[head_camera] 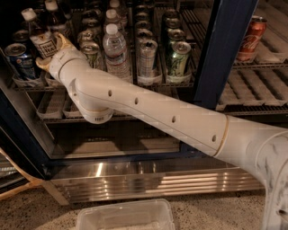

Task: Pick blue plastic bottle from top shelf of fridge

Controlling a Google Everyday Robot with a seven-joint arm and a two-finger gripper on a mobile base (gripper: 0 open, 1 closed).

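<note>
Dim, warm light from the front brightens the white arm (148, 112), while the fridge (220, 54) sinks into shadow at the back. The pincer (50, 56) sits half-lit at the left end of the top shelf (180, 83); glare streaks the steel base panel (148, 182).

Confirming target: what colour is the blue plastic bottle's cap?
White cap, camera view; end effector is at the blue plastic bottle.

Your single view looks down along the arm (148, 112), close into the fridge (225, 54); gripper (51, 54) at upper left.
</note>
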